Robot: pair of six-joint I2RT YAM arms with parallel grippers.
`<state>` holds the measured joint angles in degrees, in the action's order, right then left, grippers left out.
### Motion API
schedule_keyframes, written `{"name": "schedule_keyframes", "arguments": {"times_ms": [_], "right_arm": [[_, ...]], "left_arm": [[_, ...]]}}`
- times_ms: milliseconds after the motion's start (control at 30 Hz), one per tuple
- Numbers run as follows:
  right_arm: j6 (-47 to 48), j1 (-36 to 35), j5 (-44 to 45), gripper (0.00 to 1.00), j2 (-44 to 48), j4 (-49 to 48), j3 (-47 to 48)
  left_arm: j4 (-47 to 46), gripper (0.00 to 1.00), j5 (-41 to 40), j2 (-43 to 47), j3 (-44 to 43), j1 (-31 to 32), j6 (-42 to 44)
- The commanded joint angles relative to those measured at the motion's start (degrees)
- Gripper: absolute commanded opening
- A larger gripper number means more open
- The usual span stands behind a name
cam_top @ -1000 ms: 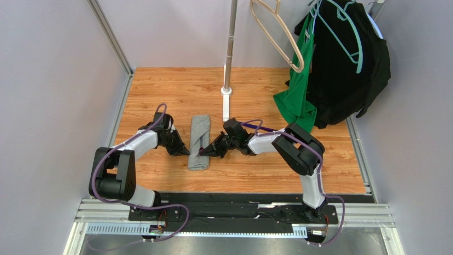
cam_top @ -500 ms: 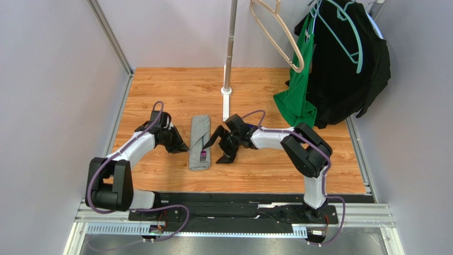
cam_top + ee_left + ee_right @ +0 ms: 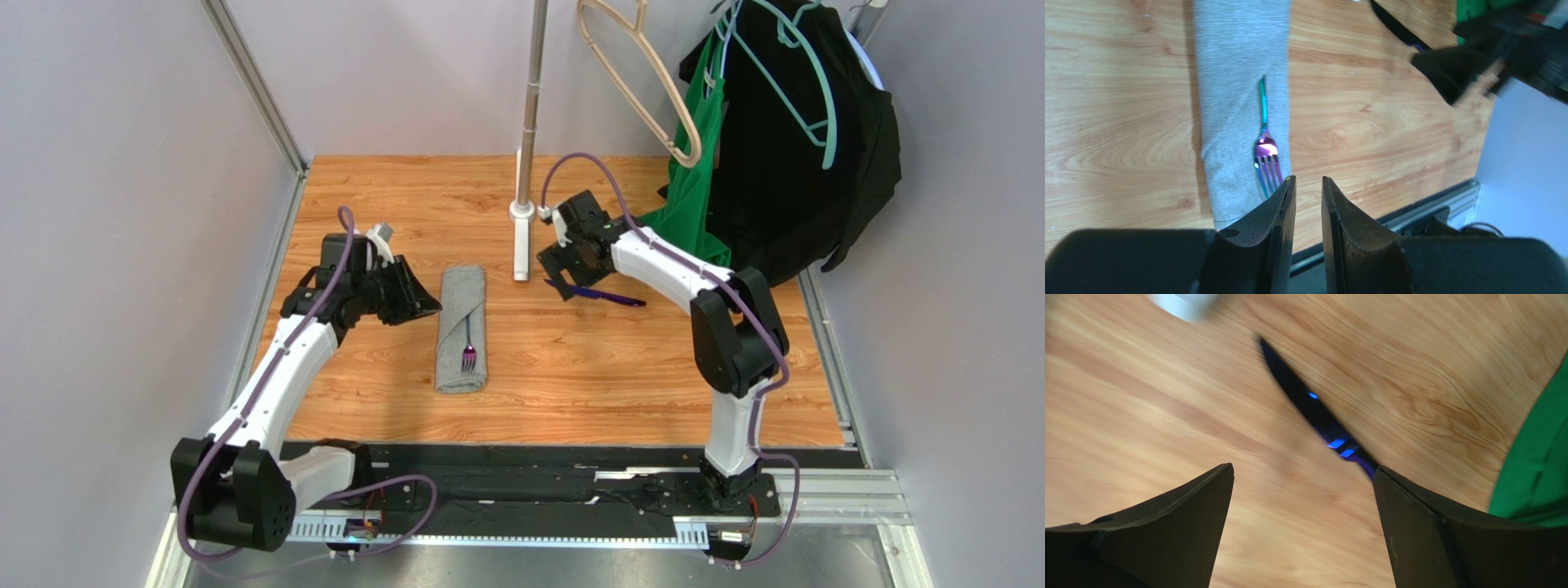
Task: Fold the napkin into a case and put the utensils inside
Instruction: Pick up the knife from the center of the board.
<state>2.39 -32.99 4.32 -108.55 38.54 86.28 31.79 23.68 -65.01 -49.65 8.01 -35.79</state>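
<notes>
The napkin (image 3: 461, 321) lies as a narrow folded grey strip, the case, left of the table's middle. The fork (image 3: 467, 349) rests on its near half, tines toward me, also visible as the fork (image 3: 1264, 150) on the napkin (image 3: 1238, 79). A dark purple knife (image 3: 610, 297) lies bare on the wood to the right. My right gripper (image 3: 564, 279) hovers open over the knife's left end, with the knife (image 3: 1309, 410) ahead of the right gripper (image 3: 1303, 471). My left gripper (image 3: 423, 304) hangs beside the strip's far left edge; the left gripper (image 3: 1308, 179) shows a narrow empty gap.
A metal pole (image 3: 530, 123) with a white base (image 3: 523, 239) stands just behind the napkin. A green garment (image 3: 687, 221) and a black garment (image 3: 797, 147) hang at the back right, near the knife. A beige hanger (image 3: 644, 74) hangs on the rack.
My right gripper let go of the fork on the napkin, opened wide and swung back-right to the knife. My left gripper drew back and up, and its jaws parted slightly.
</notes>
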Motion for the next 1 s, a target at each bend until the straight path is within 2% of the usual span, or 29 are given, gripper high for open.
{"name": "schedule_keyframes", "arguments": {"times_ms": [0, 100, 167, 267, 300, 433, 500, 633, 733, 767, 833, 867, 900, 967], "right_arm": [[21.3, 6.2, 0.8, 0.87, -1.1, 1.5, -3.6], [26.1, 6.4, -0.2, 0.84, -0.3, -1.9, -7.5], [27.2, 6.8, -0.5, 0.81, -0.7, -0.7, -7.8], [29.4, 7.9, -3.3, 0.68, -2.1, 2.1, -7.8], [30.0, 7.9, -3.5, 0.59, -2.8, 3.4, -7.4], [30.8, 7.9, -2.6, 0.46, -6.0, 4.8, -8.2], [29.6, 7.8, -5.9, 0.38, -6.9, 5.9, -7.4], [27.1, 6.8, -11.2, 0.30, -8.2, 9.9, -4.3], [27.3, 4.5, -13.5, 0.26, -6.3, 10.1, -6.6], [27.8, 4.2, -13.7, 0.21, -5.9, 8.2, -7.9], [29.1, 4.0, -13.8, 0.04, -5.9, 6.8, -10.1], [29.0, 4.1, -10.3, 0.02, -6.4, 5.9, -10.4], [28.4, 4.1, -8.4, 0.12, -6.6, 5.1, -10.8], [28.4, 4.0, -7.4, 0.20, -4.7, 0.8, -13.9]], "left_arm": [[2.4, 0.31, 5.0, 3.0, -3.2, 0.9, 3.5], [2.6, 0.31, 5.6, 3.9, -3.2, 0.9, 4.2], [2.2, 0.32, 6.5, 4.3, -2.6, 0.9, 3.6], [1.2, 0.31, 8.5, 4.9, -2.1, 0.9, 2.3], [0.7, 0.32, 8.7, 5.1, -2.0, 0.9, 2.0], [0.3, 0.33, 9.4, 5.3, -2.6, 0.9, 1.6], [0.4, 0.35, 10.3, 4.6, -3.8, 0.9, 1.6], [0.7, 0.45, 14.1, 0.5, -6.4, 1.1, 3.7], [2.4, 0.46, 19.4, -6.3, -9.4, 1.1, 6.3], [2.7, 0.46, 21.4, -9.5, -10.0, 1.1, 6.5], [2.4, 0.46, 22.4, -11.7, -11.5, 1.1, 6.1], [2.5, 0.46, 22.5, -13.4, -12.3, 1.1, 6.2], [2.9, 0.46, 22.5, -13.7, -13.5, 1.1, 6.3], [3.5, 0.46, 22.4, -13.9, -14.9, 1.1, 6.8]]}}
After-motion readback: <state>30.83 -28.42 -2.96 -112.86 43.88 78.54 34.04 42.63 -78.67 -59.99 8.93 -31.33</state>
